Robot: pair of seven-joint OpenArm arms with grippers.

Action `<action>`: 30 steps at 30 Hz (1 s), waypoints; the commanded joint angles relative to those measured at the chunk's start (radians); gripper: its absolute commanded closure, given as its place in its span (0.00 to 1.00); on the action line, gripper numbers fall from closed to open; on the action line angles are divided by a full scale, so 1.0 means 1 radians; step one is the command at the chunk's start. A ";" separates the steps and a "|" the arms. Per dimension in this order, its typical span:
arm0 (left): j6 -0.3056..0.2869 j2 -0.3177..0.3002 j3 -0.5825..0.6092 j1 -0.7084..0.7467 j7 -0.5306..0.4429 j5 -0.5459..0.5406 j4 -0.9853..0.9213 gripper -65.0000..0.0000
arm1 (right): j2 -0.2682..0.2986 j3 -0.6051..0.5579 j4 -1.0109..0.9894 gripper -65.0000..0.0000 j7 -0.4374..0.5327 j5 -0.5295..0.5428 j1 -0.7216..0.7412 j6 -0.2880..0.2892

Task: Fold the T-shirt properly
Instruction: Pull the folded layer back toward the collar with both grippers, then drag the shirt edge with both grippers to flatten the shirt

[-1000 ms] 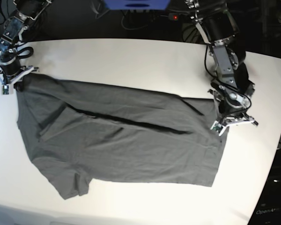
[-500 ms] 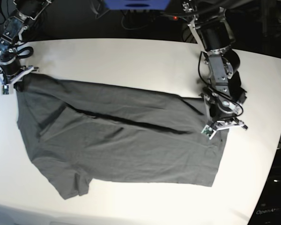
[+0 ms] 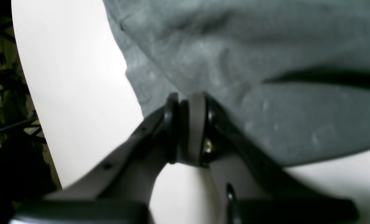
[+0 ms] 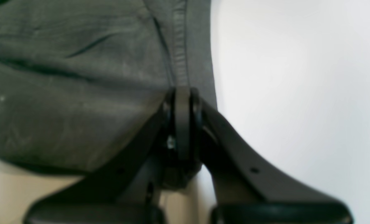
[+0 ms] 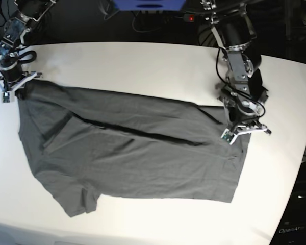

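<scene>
The dark grey T-shirt point(image 5: 132, 153) lies spread flat on the white table point(image 5: 143, 61), with a long crease across its middle. My left gripper point(image 5: 243, 133) is at the shirt's right edge. In the left wrist view that gripper point(image 3: 188, 101) is shut, its pads pinching the T-shirt point(image 3: 265, 46) at its border. My right gripper point(image 5: 13, 87) sits at the shirt's far left corner. In the right wrist view it point(image 4: 181, 95) is shut on the stitched hem of the T-shirt point(image 4: 79, 93).
A blue box point(image 5: 148, 4) and cables sit in the dark behind the table. The table's curved right edge point(image 5: 296, 168) runs close to my left arm. Bare white tabletop point(image 5: 132, 219) shows in front of the shirt.
My left arm swung its gripper a little toward the shirt and then slightly back, staying at the right edge. The shirt and my right arm have not visibly moved.
</scene>
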 commanded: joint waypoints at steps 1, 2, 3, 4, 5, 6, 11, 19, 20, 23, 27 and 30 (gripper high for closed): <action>-0.020 -0.008 -0.002 0.024 0.053 0.024 0.005 0.90 | 0.002 0.003 -0.010 0.99 -0.124 -0.084 -0.029 0.010; -0.020 -0.011 0.001 0.041 0.053 0.024 0.016 0.90 | 0.002 0.003 -0.010 0.99 -0.124 -0.084 -0.029 0.010; -0.020 -0.011 -0.001 0.058 0.053 0.022 0.027 0.90 | 0.002 0.003 -0.012 0.99 -0.124 -0.084 -0.030 0.010; -0.020 -0.011 -0.004 0.072 0.053 0.021 0.040 0.90 | 0.002 0.003 -0.012 0.99 -0.124 -0.084 -0.030 0.010; -0.020 -0.011 -0.005 0.083 0.053 0.019 0.051 0.90 | 0.002 0.003 -0.013 0.99 -0.124 -0.084 -0.032 0.010; -0.020 -0.011 -0.005 0.090 0.053 0.019 0.057 0.90 | 0.003 0.003 -0.016 0.99 -0.124 -0.084 -0.032 0.010; -0.020 -0.005 -0.005 0.138 0.059 0.021 0.106 0.90 | 0.003 0.003 -0.010 0.99 -0.124 -0.084 -0.062 0.010; -0.020 0.032 -0.004 0.251 0.057 0.019 0.174 0.90 | 0.003 0.003 -0.009 0.99 -0.124 -0.084 -0.090 0.010; -0.020 0.039 -0.005 0.262 0.056 0.019 0.175 0.90 | 0.003 0.003 -0.009 0.99 -0.123 -0.082 -0.099 0.010; -0.020 0.045 -0.007 0.284 0.060 0.019 0.188 0.90 | 0.003 0.003 -0.009 0.99 -0.123 -0.082 -0.105 0.010; -0.020 0.045 -0.007 0.331 0.059 0.019 0.188 0.90 | 0.002 0.021 -0.010 0.99 -0.123 -0.084 -0.122 0.010; -0.020 0.045 -0.007 0.350 0.059 0.019 0.188 0.90 | 0.000 0.036 -0.009 0.99 -0.123 -0.084 -0.128 0.010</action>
